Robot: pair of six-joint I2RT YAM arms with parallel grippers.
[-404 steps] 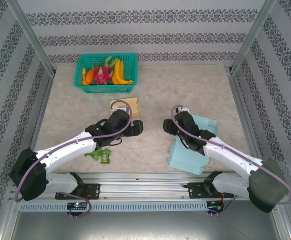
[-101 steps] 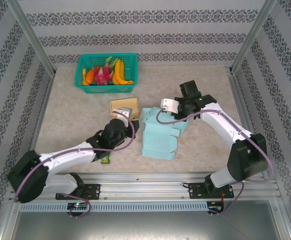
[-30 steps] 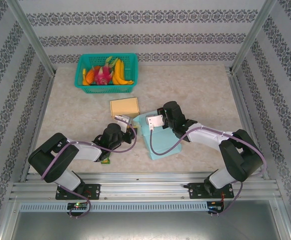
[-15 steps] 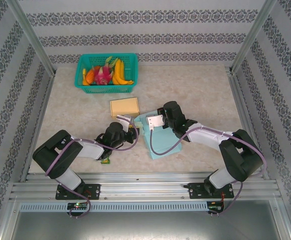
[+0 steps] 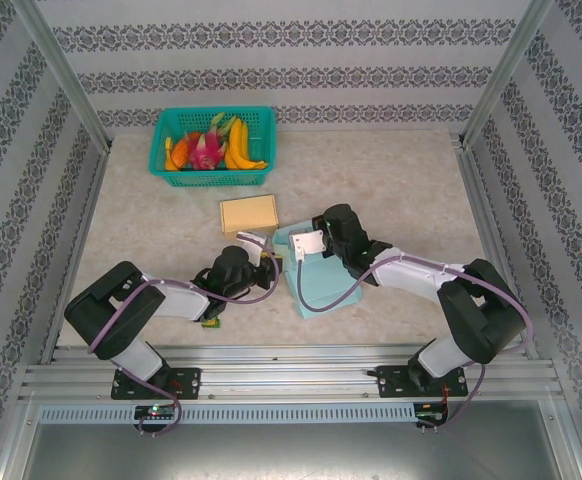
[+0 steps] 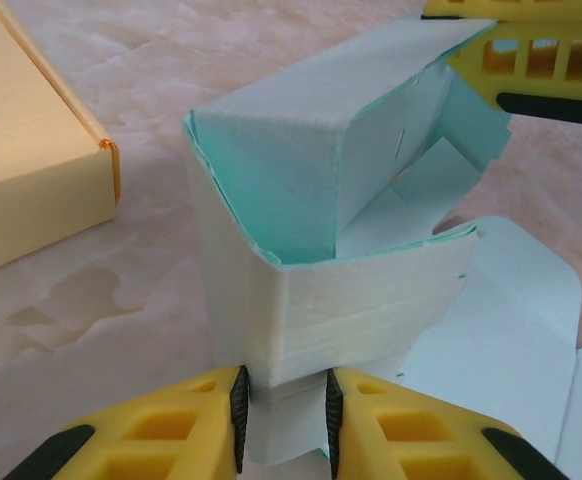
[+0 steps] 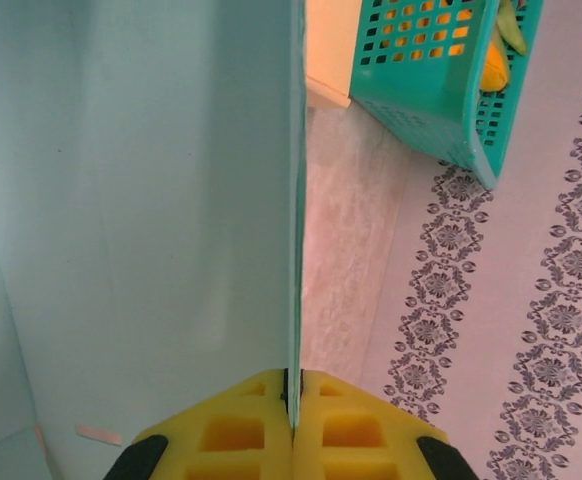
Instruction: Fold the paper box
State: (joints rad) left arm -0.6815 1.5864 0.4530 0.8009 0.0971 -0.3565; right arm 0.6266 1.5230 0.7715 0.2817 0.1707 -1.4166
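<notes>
**Paper box half-formed, held between both arms**

The paper box (image 5: 316, 285) sits on the table near the middle, between the two grippers. Its unfolded panels run on toward the near edge.

- Right gripper (image 7: 293, 400): clamped on a thin teal panel of the box, seen edge-on between the closed pads.
- Left gripper (image 6: 283, 415): jaws a narrow way apart, astride the base of the box's near upright wall. Whether the pads bear on the card cannot be told.

Governing relation: the box stands straight ahead of the left gripper and just above its fingertips, with the right arm holding the opposite side from beyond. I judge the left arm the nearer to the standing wall, so any press or tuck there falls to it.

The left wrist view gives the open top — an inner flap folded down inside and a loose panel lying flat to the right. Overhead, the arms cover that detail.

A tan flat box (image 5: 249, 213) lies near, apart from the work.
</notes>
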